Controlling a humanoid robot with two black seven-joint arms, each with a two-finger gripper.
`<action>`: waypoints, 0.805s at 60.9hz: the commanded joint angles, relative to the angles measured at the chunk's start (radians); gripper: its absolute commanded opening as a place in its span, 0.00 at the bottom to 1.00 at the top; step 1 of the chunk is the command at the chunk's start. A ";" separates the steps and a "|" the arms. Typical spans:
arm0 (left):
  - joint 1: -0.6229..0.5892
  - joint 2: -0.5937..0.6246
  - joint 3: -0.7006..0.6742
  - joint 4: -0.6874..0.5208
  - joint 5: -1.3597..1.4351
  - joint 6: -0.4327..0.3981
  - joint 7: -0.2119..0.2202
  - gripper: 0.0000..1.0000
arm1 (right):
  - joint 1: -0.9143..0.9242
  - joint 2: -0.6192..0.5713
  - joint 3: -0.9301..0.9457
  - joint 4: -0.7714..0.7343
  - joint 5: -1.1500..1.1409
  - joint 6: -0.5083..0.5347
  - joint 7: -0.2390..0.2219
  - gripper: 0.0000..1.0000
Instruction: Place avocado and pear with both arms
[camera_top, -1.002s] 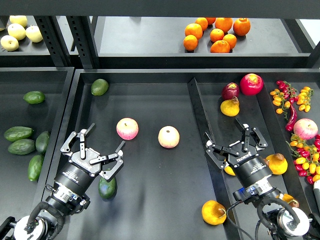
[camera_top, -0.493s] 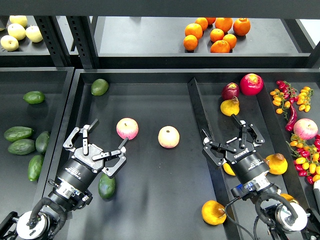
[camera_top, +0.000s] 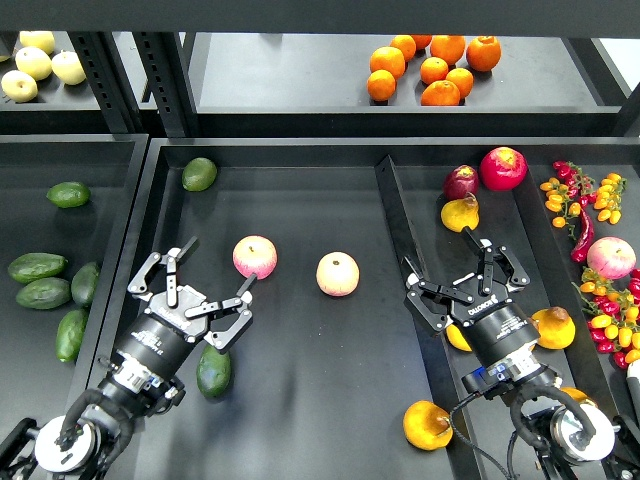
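Dark green avocado (camera_top: 213, 371), yellow-orange pear (camera_top: 428, 425) with reddish-brown blush, pink-and-yellow apples (camera_top: 255, 257), bright oranges (camera_top: 437, 67), pale yellow fruits (camera_top: 40, 62), all on black trays (camera_top: 300, 200).

Two pink-and-yellow apples (camera_top: 255, 257) (camera_top: 338, 273) lie apart in the middle tray (camera_top: 300, 420). A lighter green avocado (camera_top: 199, 174) sits at that tray's far left corner. On the upper shelf (camera_top: 280, 70), oranges (camera_top: 432, 68) are heaped together, with pale yellow fruit (camera_top: 40, 62) far left. The left bin (camera_top: 20, 180) holds several green avocados (camera_top: 42, 282). At the right lie two red apples (camera_top: 485, 172), small tomatoes (camera_top: 583, 195) and a red chili (camera_top: 582, 236).
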 joint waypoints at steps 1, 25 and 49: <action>-0.075 0.039 0.038 0.029 0.046 0.000 0.076 0.99 | 0.008 0.000 0.000 0.003 0.000 -0.020 0.000 1.00; -0.293 0.308 0.276 0.039 0.120 0.000 0.103 0.99 | 0.027 0.000 0.000 0.008 0.015 -0.069 -0.002 1.00; -0.690 0.537 0.673 0.125 0.225 0.000 0.103 0.99 | 0.037 0.000 0.012 0.014 0.018 -0.121 -0.006 1.00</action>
